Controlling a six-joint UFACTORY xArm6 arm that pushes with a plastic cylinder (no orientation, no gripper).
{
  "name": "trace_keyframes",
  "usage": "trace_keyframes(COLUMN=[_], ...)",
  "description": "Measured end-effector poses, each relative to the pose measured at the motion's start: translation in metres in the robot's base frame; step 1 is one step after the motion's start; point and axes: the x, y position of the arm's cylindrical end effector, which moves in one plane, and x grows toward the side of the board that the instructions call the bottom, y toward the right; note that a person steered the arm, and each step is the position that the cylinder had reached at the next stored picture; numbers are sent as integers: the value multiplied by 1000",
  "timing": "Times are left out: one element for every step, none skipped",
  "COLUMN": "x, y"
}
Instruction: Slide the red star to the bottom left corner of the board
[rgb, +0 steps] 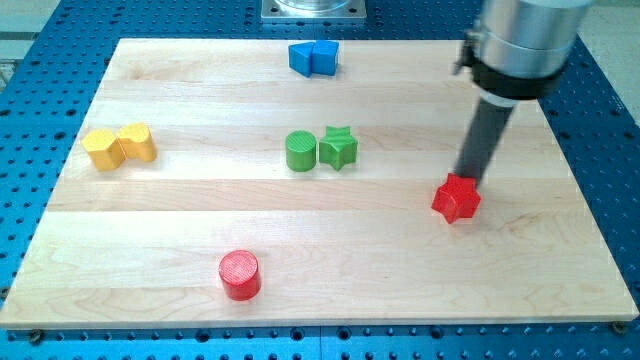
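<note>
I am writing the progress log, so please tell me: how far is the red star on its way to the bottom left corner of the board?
Done: the red star lies right of the board's middle, lower than the green star. In hand: my tip touches the star's upper right side, placed to push it down-left. Left: most of the way; the bottom left corner of the board is far off, and the red cylinder lies near that path.

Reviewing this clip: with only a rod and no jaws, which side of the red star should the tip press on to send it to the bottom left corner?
Press the red star on its upper-right side, pushing toward the view's bottom left. My tip already sits at its top right edge, about opposite that corner. Its points could make it turn, so aim through its centre.
</note>
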Motion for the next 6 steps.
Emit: trace_keyframes(x=[31,34,41,41,44,34], y=[3,-70,-162,-265,-360,-377])
